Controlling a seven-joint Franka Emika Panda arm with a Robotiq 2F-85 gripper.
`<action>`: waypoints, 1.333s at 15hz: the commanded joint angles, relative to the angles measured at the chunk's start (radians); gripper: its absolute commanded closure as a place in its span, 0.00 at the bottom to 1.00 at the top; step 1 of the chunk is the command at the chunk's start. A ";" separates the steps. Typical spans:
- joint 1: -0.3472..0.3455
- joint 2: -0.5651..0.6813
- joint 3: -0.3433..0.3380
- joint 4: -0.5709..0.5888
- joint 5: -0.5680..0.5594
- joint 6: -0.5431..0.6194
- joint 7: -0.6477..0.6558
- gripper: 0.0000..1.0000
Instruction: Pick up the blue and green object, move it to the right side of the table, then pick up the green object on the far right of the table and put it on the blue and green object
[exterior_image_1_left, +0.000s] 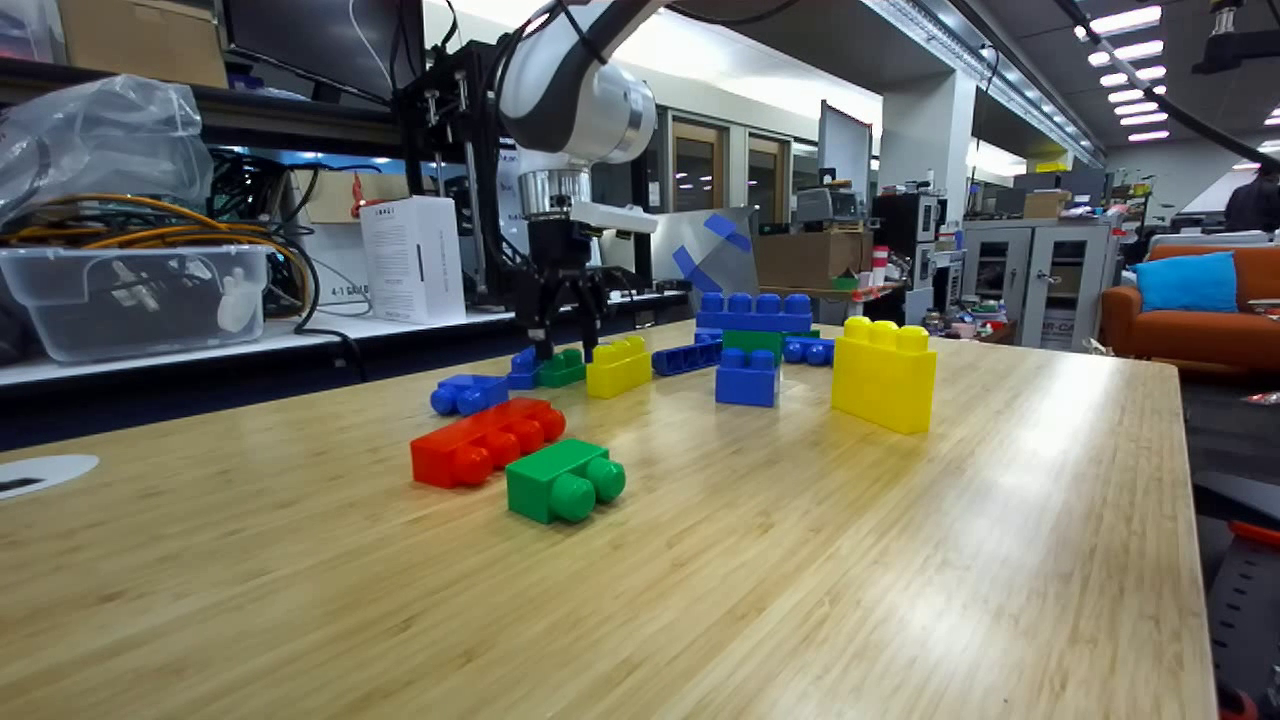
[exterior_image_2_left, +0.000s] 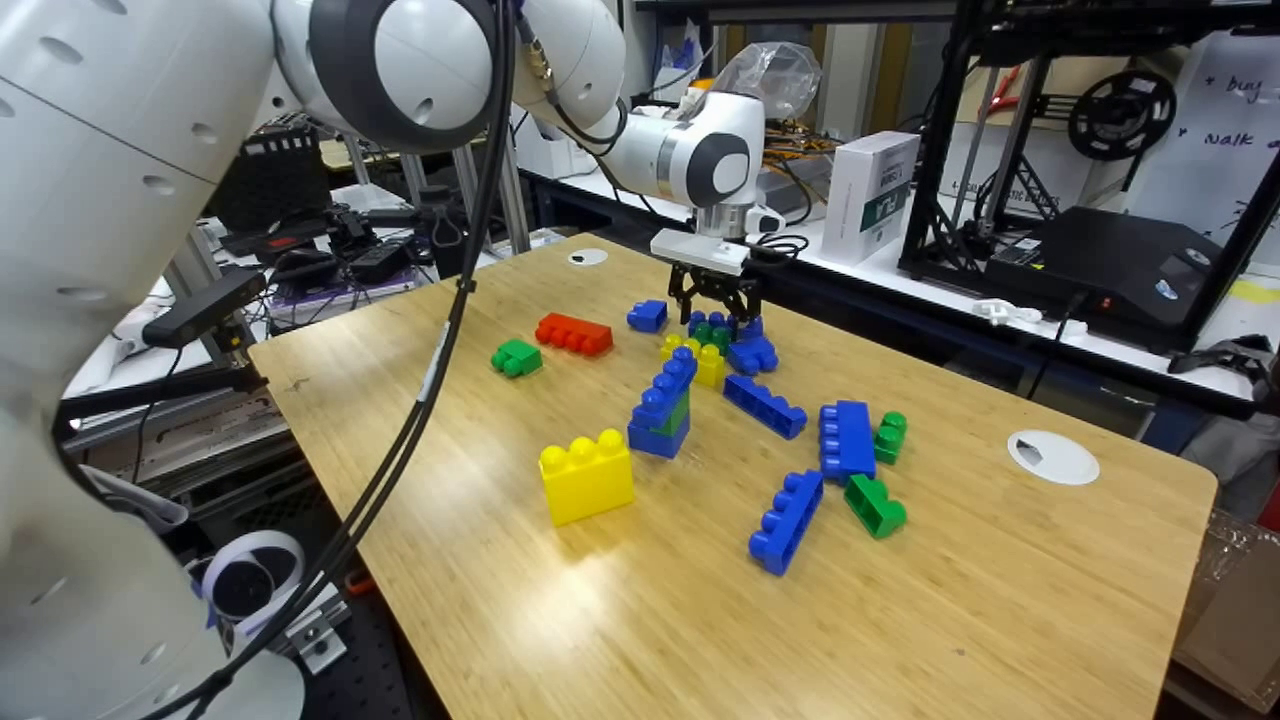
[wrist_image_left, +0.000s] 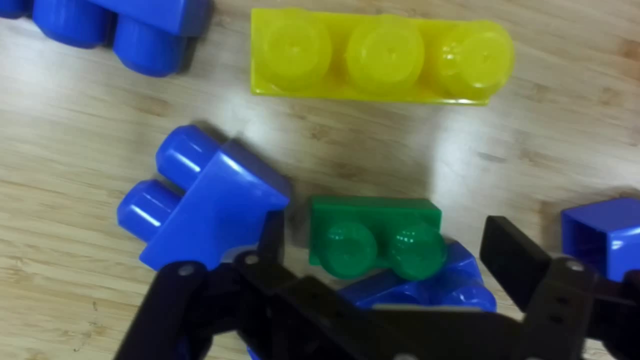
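The blue and green object (exterior_image_1_left: 755, 316) stands as a small tower mid-table, a wide blue brick on top with green and blue below. It also shows in an exterior view (exterior_image_2_left: 660, 398) and is out of the wrist view. My gripper (exterior_image_1_left: 567, 347) is open and empty, pointing down over a two-stud green brick (wrist_image_left: 375, 215). This brick stands upright on the table (exterior_image_2_left: 600, 630), between but apart from my fingers (wrist_image_left: 387, 240). A blue brick (wrist_image_left: 455, 275) lies against or close beside it, partly hidden by my gripper. Which green brick the task names, I cannot tell.
A blue two-stud brick (wrist_image_left: 215, 210) lies by my left finger in the wrist view, another (wrist_image_left: 612, 235) past the right. A three-stud yellow brick (wrist_image_left: 385, 55) stands nearby. A larger yellow brick (exterior_image_2_left: 587, 483), red brick (exterior_image_2_left: 573, 335) and other green bricks (exterior_image_2_left: 516, 357) (exterior_image_2_left: 874, 505) lie around.
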 joint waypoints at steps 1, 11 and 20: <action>0.002 -0.012 -0.005 -0.033 0.006 0.028 0.010 0.00; 0.014 -0.004 -0.008 -0.045 -0.005 0.068 0.011 0.00; 0.013 -0.009 -0.013 -0.085 -0.006 0.099 0.012 0.00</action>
